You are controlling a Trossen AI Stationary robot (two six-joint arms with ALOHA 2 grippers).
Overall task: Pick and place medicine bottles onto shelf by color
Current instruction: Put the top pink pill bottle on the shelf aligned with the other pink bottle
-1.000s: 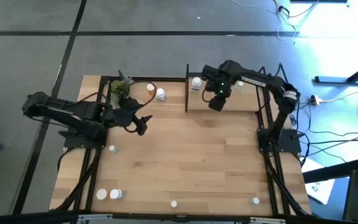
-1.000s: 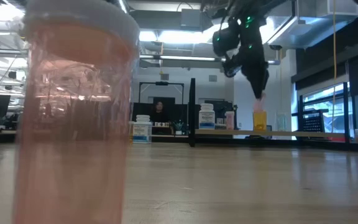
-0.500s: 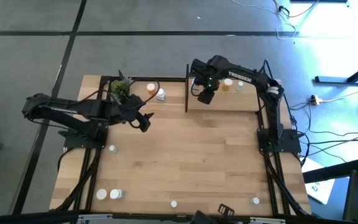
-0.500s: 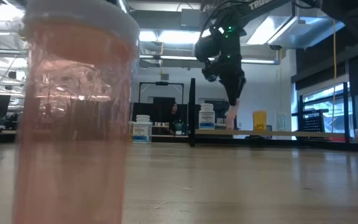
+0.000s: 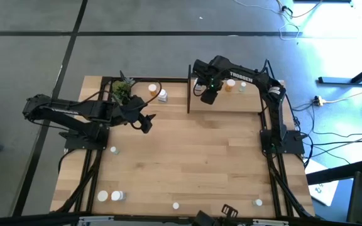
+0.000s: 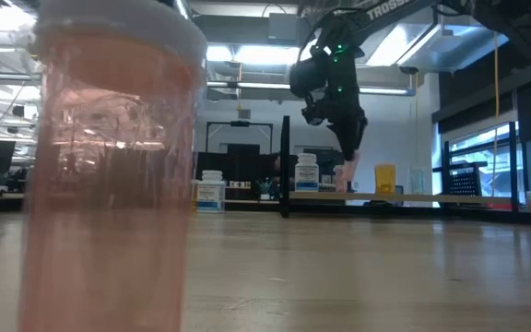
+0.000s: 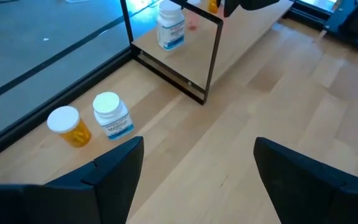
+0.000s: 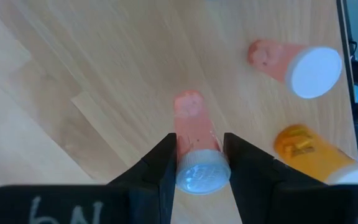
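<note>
The right end effector [image 8: 197,163], clamping a pink bottle [image 8: 194,149], should seat it upright on the shelf [image 8: 92,68] before releasing.

bare mid-table [image 5: 193,150] lies open; black post [image 5: 188,89] blocks the shelf [image 5: 244,103] edge.
</note>
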